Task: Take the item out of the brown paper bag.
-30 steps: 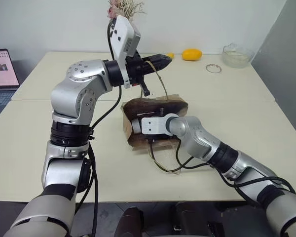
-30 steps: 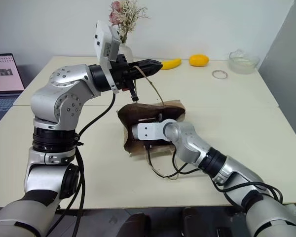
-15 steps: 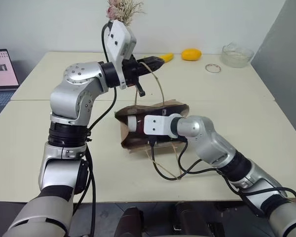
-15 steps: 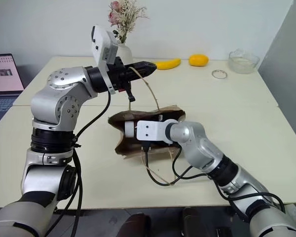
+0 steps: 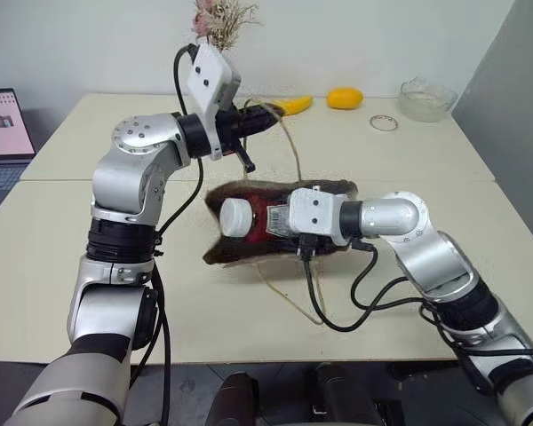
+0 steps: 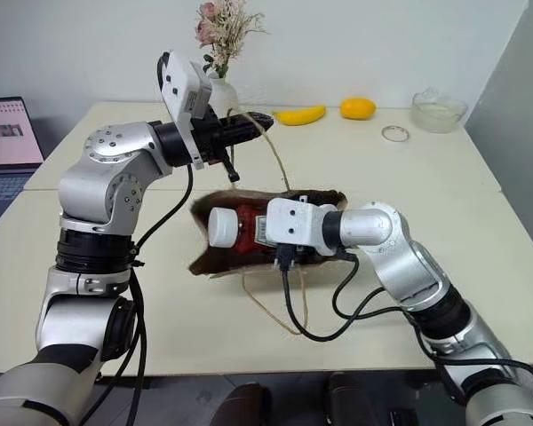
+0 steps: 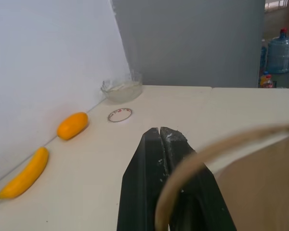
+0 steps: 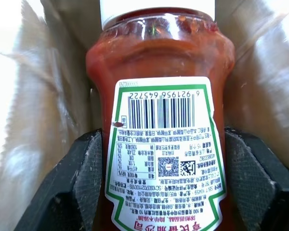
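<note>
Brown kraft paper of the bag [image 5: 329,191] now stands on the table [image 5: 409,160], mouth facing up. A second ago the right arm reached deep into that mouth and the bottle was barely visible; now the dark red sauce bottle [image 5: 265,216] has emerged, its white cap [image 5: 234,216] well clear of the opening.

Right claw [image 8: 159,187]: clamped on the bottle, one finger [image 8: 74,187] pressed to each side of the label. The bottle's lower body remains level with the bag's mouth, so I judge extraction partial, not complete.

Left claw [image 7: 160,139]: fingers pressed together, pinching a tan loop handle [image 5: 289,142] and holding it raised above the bag, as it did a second ago.

Assessment: withdrawal is progressing; the remaining need is to carry the bottle fully clear of the paper. Banana [image 5: 289,106] and orange fruit [image 5: 345,98] sit untouched at the table's far side.
</note>
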`<state>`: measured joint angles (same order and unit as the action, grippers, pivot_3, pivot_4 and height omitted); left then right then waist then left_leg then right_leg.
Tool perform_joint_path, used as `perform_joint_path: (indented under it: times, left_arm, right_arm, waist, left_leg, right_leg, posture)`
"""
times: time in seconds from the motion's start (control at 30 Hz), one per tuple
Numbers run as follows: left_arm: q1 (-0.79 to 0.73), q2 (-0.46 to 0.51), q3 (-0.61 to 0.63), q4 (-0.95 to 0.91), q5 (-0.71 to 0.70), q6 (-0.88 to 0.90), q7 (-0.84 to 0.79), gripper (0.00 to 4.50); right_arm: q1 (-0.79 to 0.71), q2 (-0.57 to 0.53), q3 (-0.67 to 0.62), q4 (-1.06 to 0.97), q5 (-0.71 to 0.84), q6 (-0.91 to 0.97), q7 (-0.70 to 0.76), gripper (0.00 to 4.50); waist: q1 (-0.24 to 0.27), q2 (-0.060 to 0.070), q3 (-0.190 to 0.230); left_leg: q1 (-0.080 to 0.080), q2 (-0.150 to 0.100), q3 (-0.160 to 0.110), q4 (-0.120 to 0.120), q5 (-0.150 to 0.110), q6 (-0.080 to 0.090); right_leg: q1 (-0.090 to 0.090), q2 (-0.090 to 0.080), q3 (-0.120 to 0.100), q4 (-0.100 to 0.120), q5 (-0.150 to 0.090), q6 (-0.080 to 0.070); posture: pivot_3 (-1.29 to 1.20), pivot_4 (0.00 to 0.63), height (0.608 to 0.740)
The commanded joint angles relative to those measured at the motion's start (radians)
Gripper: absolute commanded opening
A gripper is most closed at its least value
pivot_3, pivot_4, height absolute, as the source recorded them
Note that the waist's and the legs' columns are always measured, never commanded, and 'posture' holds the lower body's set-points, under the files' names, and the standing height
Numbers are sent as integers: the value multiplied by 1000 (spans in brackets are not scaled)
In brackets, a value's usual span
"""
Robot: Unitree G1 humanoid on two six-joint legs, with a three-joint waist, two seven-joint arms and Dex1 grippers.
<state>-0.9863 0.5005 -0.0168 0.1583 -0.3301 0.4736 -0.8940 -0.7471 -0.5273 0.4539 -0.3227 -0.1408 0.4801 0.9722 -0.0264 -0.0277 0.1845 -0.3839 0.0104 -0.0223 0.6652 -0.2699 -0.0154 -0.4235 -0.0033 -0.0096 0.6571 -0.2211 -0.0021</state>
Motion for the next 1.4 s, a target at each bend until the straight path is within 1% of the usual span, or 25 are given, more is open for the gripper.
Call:
perform_joint_path:
  times: [0.03, 0.1, 0.23, 0.37, 0.47, 0.53, 0.6, 0.67, 0.7, 0.77, 0.8, 0.87, 0.9, 0.97, 1.03, 1.07, 1.13, 1.27, 1.4]
  left_arm:
    - [-29, -3, 5, -15, 5, -26, 4, 0]
    - [-30, -3, 5, -11, 7, -27, 5, 0]
    - [-28, -5, 2, -8, 11, -30, 8, 0]
    - [-26, -10, -1, -11, 11, -30, 14, 0]
    - [-24, -10, -1, -9, 12, -31, 15, 0]
    - [-25, -11, 0, -7, 14, -30, 15, 0]
    - [-25, -13, 2, -9, 13, -27, 16, 0]
    - [-26, -13, 2, -9, 13, -27, 17, 0]
    - [-26, -13, 2, -10, 13, -27, 17, 0]
    - [-25, -13, 2, -9, 13, -28, 17, 0]
    - [-25, -13, 2, -10, 14, -27, 17, 0]
    - [-21, -10, 2, -13, 14, -28, 16, 0]
    - [-19, -9, 2, -13, 15, -28, 16, 0]
    - [-19, -8, 2, -12, 16, -28, 16, 0]
    - [-16, -7, 1, -12, 15, -30, 17, 0]
    - [-14, -6, 1, -14, 15, -30, 18, 0]
    - [-12, -8, 0, -17, 15, -30, 19, 0]
    - [-6, -9, 2, -21, 16, -28, 20, 0]
    - [-4, -8, 3, -20, 17, -30, 21, 0]
  right_arm:
    - [-27, 26, -38, -44, 49, -29, 8, 3221]
    - [-29, 45, -96, -69, 122, -4, 16, 3221]
    - [-45, 126, -272, -123, 370, 136, 8, 3221]
    - [-51, 134, -396, -116, 531, 232, -2, 3221]
    - [-67, 158, -496, -111, 653, 297, -54, 3221]
    - [-76, 179, -542, -118, 733, 343, -95, 3221]
    - [-87, 218, -608, -118, 833, 388, -160, 3221]
    - [-106, 241, -672, -95, 892, 404, -233, 3221]
    - [-119, 242, -706, -69, 895, 393, -275, 3221]
    - [-142, 223, -755, -8, 875, 358, -345, 3221]
    - [-141, 189, -751, 16, 835, 329, -352, 3221]
    - [-88, -13, -641, 141, 581, 172, -330, 3221]
    - [-60, -97, -584, 194, 484, 102, -314, 3221]
    - [-36, -181, -516, 264, 397, 16, -302, 3220]
    - [-6, -265, -421, 389, 243, -80, -318, 3220]
    - [7, -292, -381, 446, 181, -110, -324, 3220]
    - [27, -315, -329, 513, 112, -145, -323, 3220]
    - [80, -324, -279, 549, 70, -198, -261, 3220]
    - [112, -337, -246, 573, 26, -207, -209, 3220]
  waist:
    - [0, 0, 0]
    - [-1, 0, 0]
    - [0, 0, 0]
    - [0, 0, 0]
    - [0, 0, 0]
    - [1, 0, 0]
    - [0, 0, 0]
    - [0, 0, 1]
    - [0, 0, 1]
    - [0, 0, 1]
    - [0, 0, 1]
    - [5, 1, 1]
    - [10, 0, 1]
    - [18, 0, 0]
    - [17, 0, 1]
    - [14, 0, 1]
    - [9, 0, 1]
    - [0, 1, 1]
    - [-1, 1, 1]
  left_leg:
    - [0, 0, 0, 0, 0, 0]
    - [0, 1, 0, 0, 0, 0]
    - [0, 1, -2, 0, 0, 0]
    - [0, 1, -1, 0, 0, 0]
    - [0, 0, -1, 0, 0, 0]
    - [0, 0, -1, 0, 0, 0]
    - [0, 1, -1, 0, 0, 0]
    - [0, 1, -1, -1, 0, 0]
    - [0, 1, -1, -1, 0, 0]
    - [0, 1, -1, -1, 0, 0]
    - [0, 1, -1, -1, 0, 0]
    - [0, 0, -1, 0, 0, 0]
    - [0, -2, 0, -1, 0, 0]
    - [-1, -3, 3, -1, 0, 1]
    - [-3, -2, 8, -2, 0, 1]
    - [-3, -1, 10, -2, 0, 1]
    - [-4, 0, 12, -2, 0, 1]
    - [-10, 3, 15, -2, 0, 1]
    - [-11, 3, 14, -2, 0, 1]
  right_leg:
    - [0, 0, 0, 0, 0, 0]
    - [0, 0, 0, 0, 0, 0]
    - [0, 0, 0, 0, 0, 0]
    - [1, -2, 0, 1, 0, 0]
    - [1, -2, 0, 1, 0, 0]
    - [1, -2, 0, 1, 0, 0]
    - [1, -2, 0, 1, 0, 0]
    - [0, -3, 1, 1, 0, 0]
    - [0, -3, 0, 1, 0, -1]
    - [0, -3, 0, 2, 0, -1]
    - [0, -3, 0, 2, 0, 0]
    - [0, -3, 0, 1, 0, 0]
    - [1, -2, 0, 0, 0, 0]
    - [3, -3, -1, -6, 0, 0]
    - [1, -2, 1, -9, 0, 1]
    - [1, -2, 2, -9, 0, 1]
    - [-1, -2, 3, -9, 1, 1]
    - [-6, -2, 3, -8, 2, -2]
    - [-8, -1, 3, -8, 2, -2]
  posture:
    - [0, 150, 740]
    - [0, 150, 740]
    - [0, 150, 740]
    - [0, 150, 740]
    - [0, 150, 740]
    - [0, 150, 740]
    - [0, 150, 740]
    - [0, 150, 740]
    - [0, 150, 740]
    - [0, 150, 740]
    - [0, 150, 740]
    - [0, 150, 740]
    - [0, 150, 740]
    - [0, 150, 740]
    - [0, 150, 740]
    - [0, 150, 740]
    - [0, 150, 740]
    - [0, 150, 740]
    - [0, 150, 740]
